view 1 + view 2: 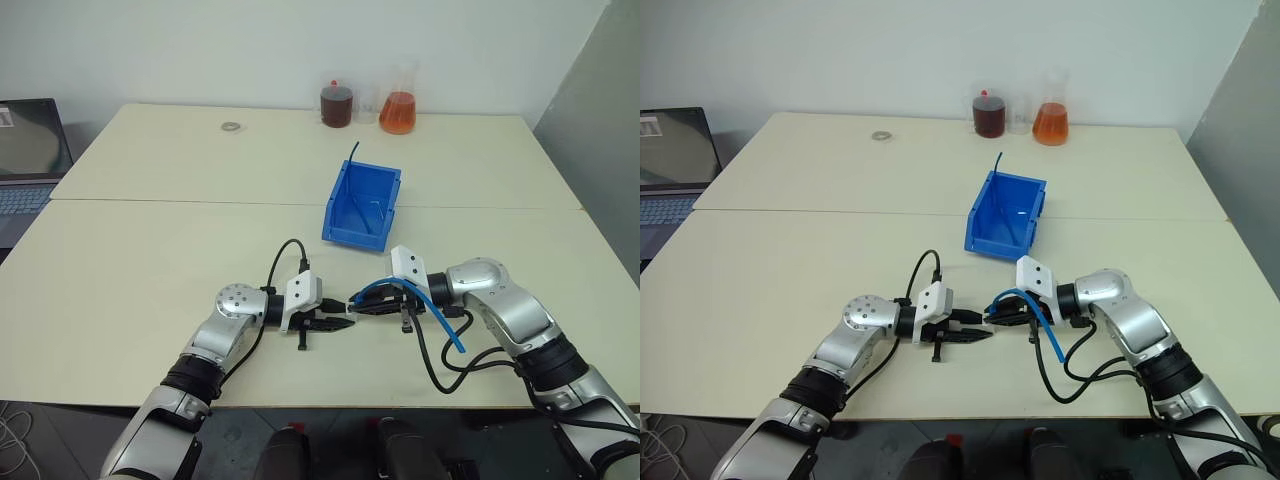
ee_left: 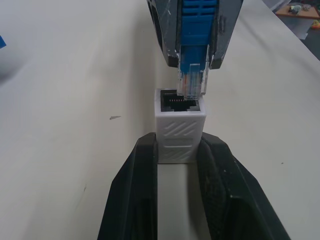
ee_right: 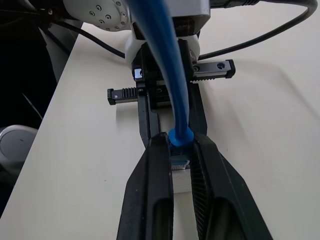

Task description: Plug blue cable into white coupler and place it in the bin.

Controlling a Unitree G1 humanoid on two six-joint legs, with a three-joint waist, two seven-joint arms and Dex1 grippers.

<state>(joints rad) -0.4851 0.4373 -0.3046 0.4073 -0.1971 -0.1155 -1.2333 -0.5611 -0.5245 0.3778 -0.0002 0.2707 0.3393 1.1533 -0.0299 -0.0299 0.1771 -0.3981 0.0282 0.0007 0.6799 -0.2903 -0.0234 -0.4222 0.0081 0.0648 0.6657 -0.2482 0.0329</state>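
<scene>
plug of blue cable (image 2: 192, 82) at white coupler (image 2: 179, 131) mouth (table edge near).

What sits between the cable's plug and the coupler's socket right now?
Nothing: in the left wrist view the blue cable plug tip, held by the right gripper, sits at the white coupler socket's mouth, not yet seated. The left gripper clamps the coupler.

pincers (image 1: 349, 308) apparently tip-to-tip, bin (image 1: 340, 222) beyond
</scene>
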